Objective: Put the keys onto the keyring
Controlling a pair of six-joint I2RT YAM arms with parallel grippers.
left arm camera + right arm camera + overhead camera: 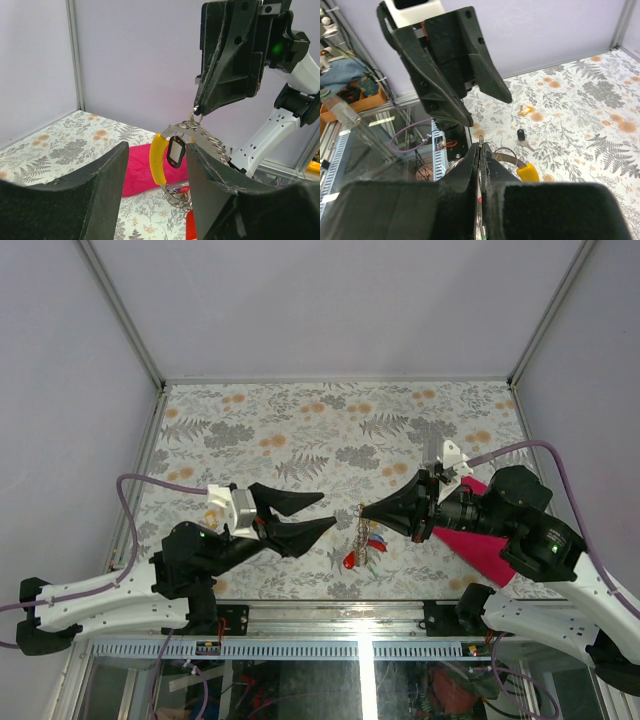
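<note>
My right gripper (pixel 368 512) is shut on the thin silvery keyring (pixel 362 523) and holds it above the table. A bunch hangs below it: a chain, a red-headed key (pixel 349 560) and a blue-headed key (pixel 378 538). In the left wrist view the right gripper (pixel 198 111) pinches the keyring (pixel 192 123); a yellow sleeve (pixel 157 160) and a black tag (pixel 176 151) hang beneath. My left gripper (pixel 312 517) is open and empty, just left of the bunch, which hangs just beyond its fingertips (pixel 90 195). In the right wrist view, a black-headed key (pixel 521 135) and a yellow-headed key (pixel 526 109) lie on the table.
A magenta cloth (pixel 482 548) lies under the right arm near the table's front right. The floral tablecloth (pixel 300 430) is bounded by pale walls and a metal frame (pixel 120 315). The table's near edge and electronics rail (pixel 300 645) are below the arms.
</note>
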